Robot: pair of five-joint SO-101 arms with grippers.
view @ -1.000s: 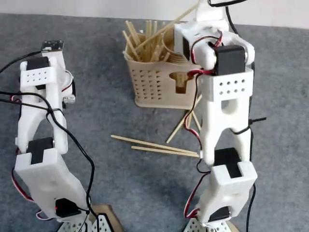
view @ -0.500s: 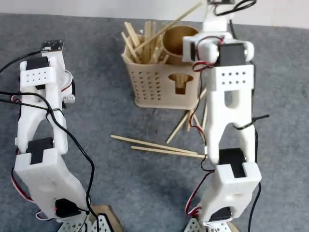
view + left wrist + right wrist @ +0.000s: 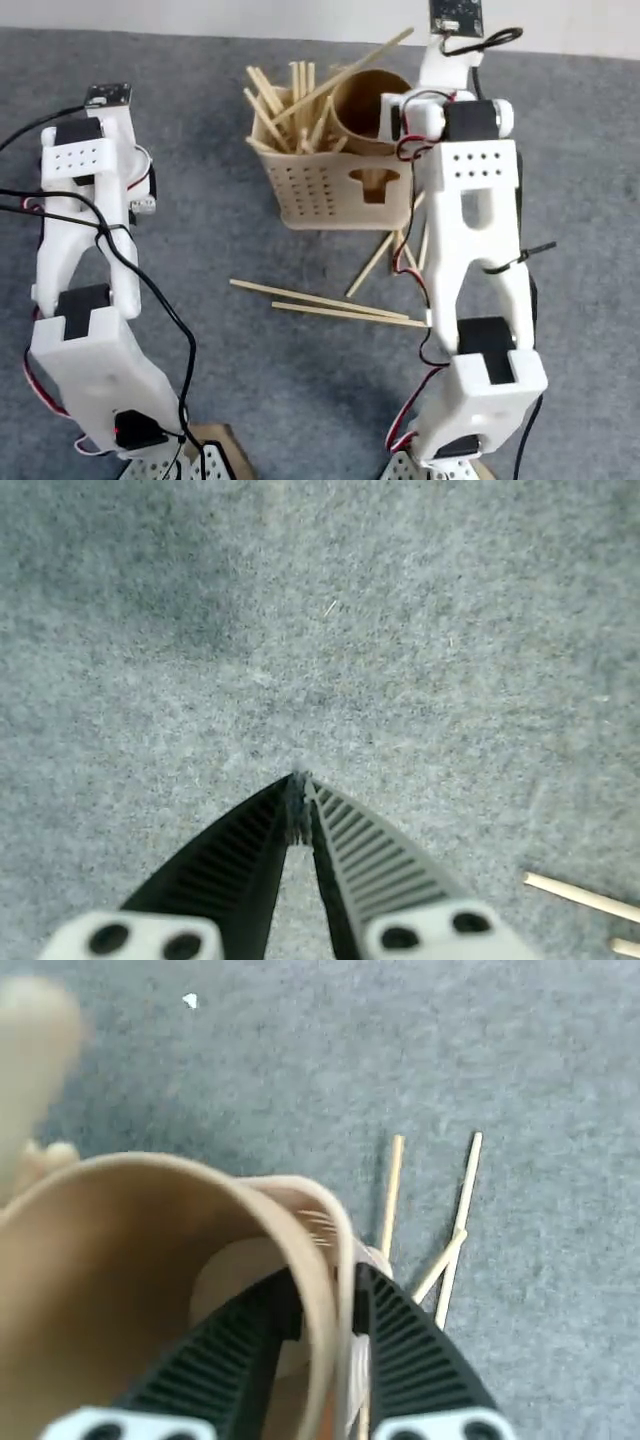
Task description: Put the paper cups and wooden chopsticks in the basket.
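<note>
High view: 1 basket (image 3: 320,190), 1 paper cup (image 3: 365,100) pinched by right gripper (image 3: 325,1282); left gripper (image 3: 299,790) closed.

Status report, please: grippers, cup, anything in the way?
Left gripper shut, above mat. Right gripper shut on cup rim, at basket. Chopsticks lie loose beside basket.

- The gripper (image 3: 325,1282) pinches the rim of a paper cup (image 3: 120,1290), one finger inside, one outside.
- A few chopsticks (image 3: 466,1185) lie on grey carpet (image 3: 520,1050) just beside the cup.
</note>
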